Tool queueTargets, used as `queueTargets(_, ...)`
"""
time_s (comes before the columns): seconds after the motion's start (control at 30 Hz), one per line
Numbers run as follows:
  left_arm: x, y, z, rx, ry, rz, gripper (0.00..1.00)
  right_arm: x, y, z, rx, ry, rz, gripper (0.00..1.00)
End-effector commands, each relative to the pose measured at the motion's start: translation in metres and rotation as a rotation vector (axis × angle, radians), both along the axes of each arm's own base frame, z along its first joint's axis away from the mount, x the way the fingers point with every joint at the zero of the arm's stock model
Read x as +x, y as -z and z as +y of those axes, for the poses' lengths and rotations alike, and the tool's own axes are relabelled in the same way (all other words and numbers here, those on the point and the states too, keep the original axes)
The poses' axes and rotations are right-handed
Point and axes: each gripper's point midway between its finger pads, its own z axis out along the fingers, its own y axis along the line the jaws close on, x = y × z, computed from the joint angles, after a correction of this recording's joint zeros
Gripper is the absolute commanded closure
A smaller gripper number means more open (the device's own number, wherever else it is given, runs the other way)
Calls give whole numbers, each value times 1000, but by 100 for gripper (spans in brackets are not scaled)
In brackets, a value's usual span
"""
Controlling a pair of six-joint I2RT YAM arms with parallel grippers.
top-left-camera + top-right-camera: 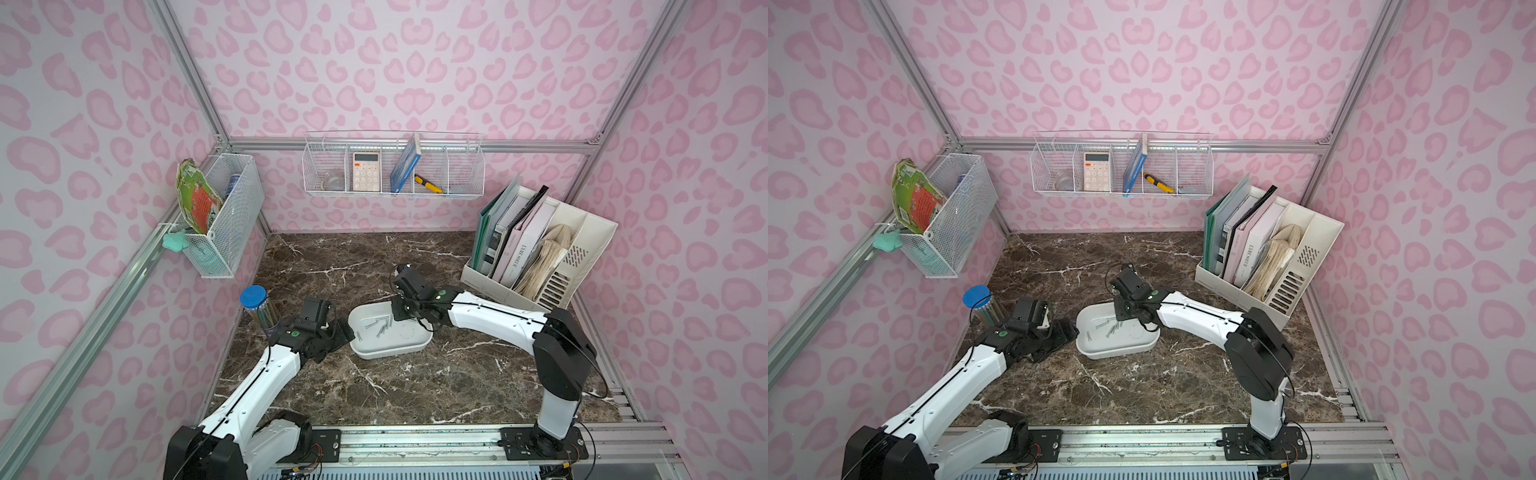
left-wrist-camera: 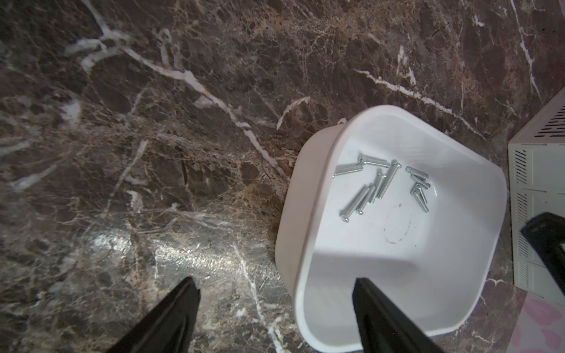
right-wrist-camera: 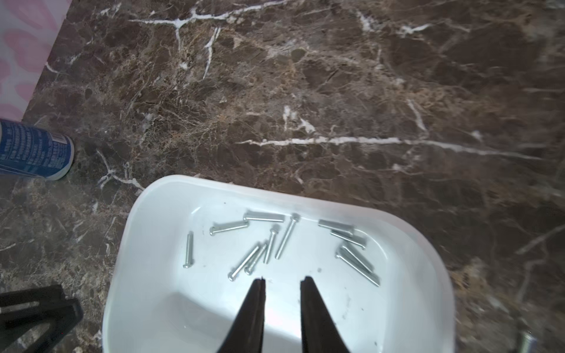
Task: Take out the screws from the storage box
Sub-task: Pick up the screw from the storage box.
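The dark brown marble-patterned surface (image 1: 374, 395) carries a shallow white plastic storage box (image 1: 386, 354) with rounded corners, set between the two arms. The slender silver-grey metal screws (image 3: 286, 237) lie loose on its floor, scattered over one half of it, several crossing or touching. From where I stand, the step in hand appears to be picking a screw with the right arm while the left arm steadies the box. Recommended procedure:

- Select a screw lying apart from its neighbours, such as the lone one at the edge of the scatter.
- Turn the fingers so they close across the shaft, not along it.
- Descend until the tips nearly meet the floor.
- Close fully, since the shaft is thin.
- Lift clear of the rim before travelling.

Brace the box first, as it looks light and may slide. The left fingers (image 2: 379, 321) stand wide apart astride the box's wall, one tip inside and one over the surface, gripping nothing. The right fingers (image 3: 250, 321) hang above the box, well over the screws, parted by a narrow gap and empty. Their tips do not touch the floor.
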Motion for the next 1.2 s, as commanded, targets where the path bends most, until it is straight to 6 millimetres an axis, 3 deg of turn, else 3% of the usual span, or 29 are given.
queueTargets(0.0, -2, 1, 2, 5, -12, 4, 16, -7, 22, 7, -29, -11, 67, 75)
queueTargets(0.17, -5, -1, 2, 4, 0, -5, 15, -5, 47, 10, -55, -3, 96, 75)
queueTargets(0.5, -9, 5, 2, -2, -5, 11, 15, -1, 74, 16, -104, -3, 130, 74)
queueTargets(1.17, -11, 12, 1, -6, -4, 29, 15, 7, 117, -7, -269, 68, 145, 81)
